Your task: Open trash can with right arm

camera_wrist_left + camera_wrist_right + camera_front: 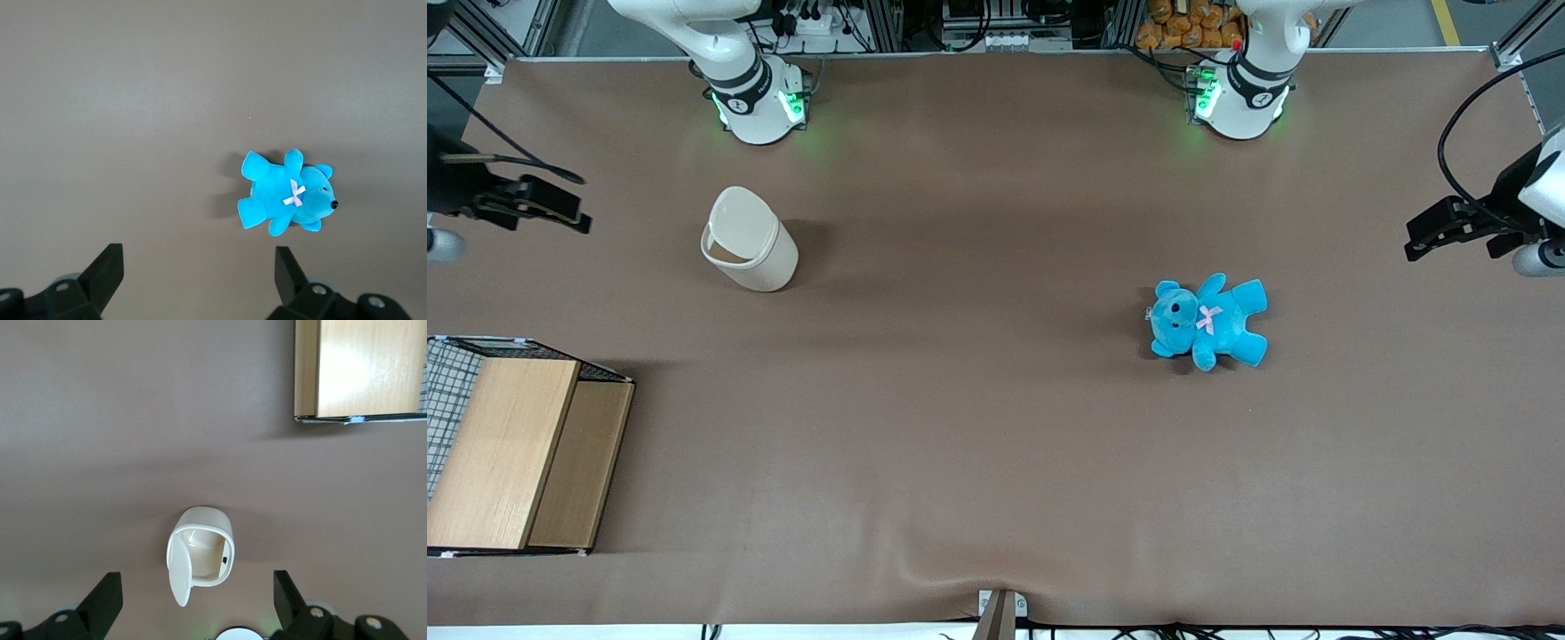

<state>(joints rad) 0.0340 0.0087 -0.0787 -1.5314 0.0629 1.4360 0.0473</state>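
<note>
Even overhead light is falling on the brown table (996,444), bright and without glare. The trash can (749,240) and blue teddy (1208,320) are casting soft, faint shadows. Green lamps are glowing at the arm bases (760,107). The gripper (543,206) is hanging dark at the table's edge toward the working arm's end.

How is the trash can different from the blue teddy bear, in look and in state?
The trash can is cream, hard and hollow, its lid swung open; the teddy bear is bright blue, soft, with a pink bow. The can stands nearer the working arm's end, the bear toward the parked arm's. Both rest on the brown table, untouched; the pincer hangs open at the table's edge.
</note>
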